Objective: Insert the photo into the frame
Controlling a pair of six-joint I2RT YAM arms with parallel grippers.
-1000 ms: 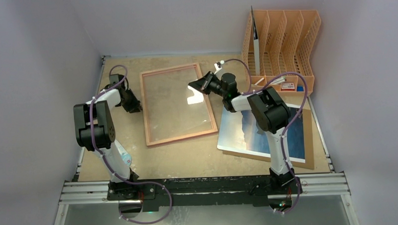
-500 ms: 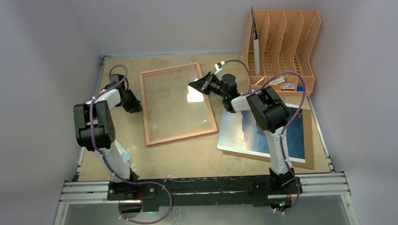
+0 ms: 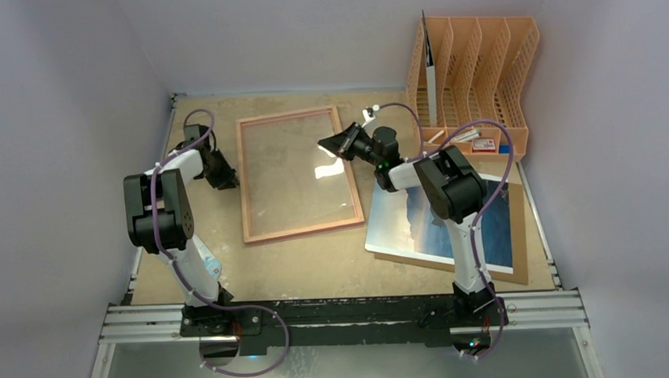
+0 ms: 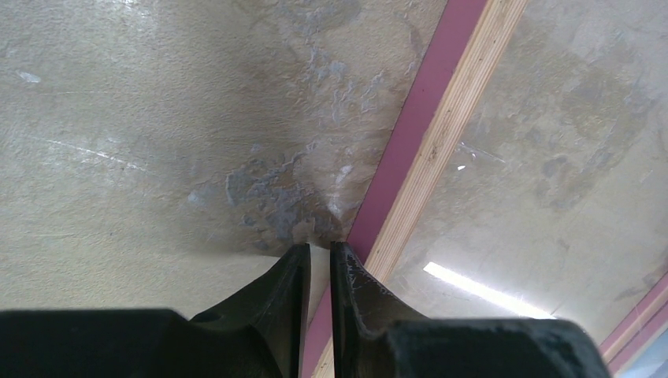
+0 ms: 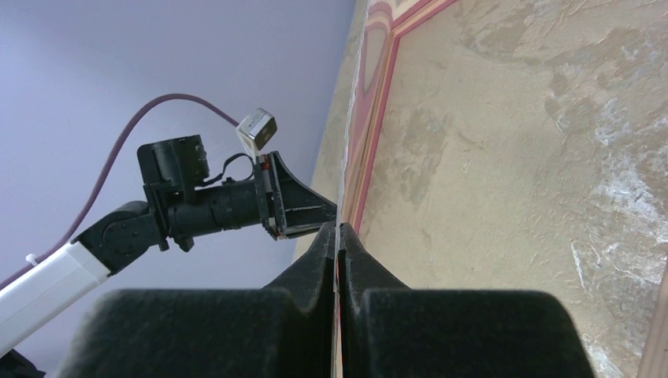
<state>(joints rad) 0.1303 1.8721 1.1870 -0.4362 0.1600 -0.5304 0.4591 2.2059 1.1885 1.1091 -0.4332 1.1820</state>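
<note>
one frame [image 3: 302,230] lying flat on the desk [image 3: 317,269], left hand [image 4: 320,246] a slit apart at its pink edge, grip unclear, right hand [image 5: 339,227] fully together over its pane.

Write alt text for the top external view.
A pink-edged frame lies on the table, the left gripper at its left edge, the right gripper over its right side. The photo lies farther right, near an orange rack.

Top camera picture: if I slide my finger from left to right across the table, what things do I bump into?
left gripper → the frame → the photo. Left out: the right gripper, which overlaps the frame, and the orange rack, which overlaps the photo sideways.
</note>
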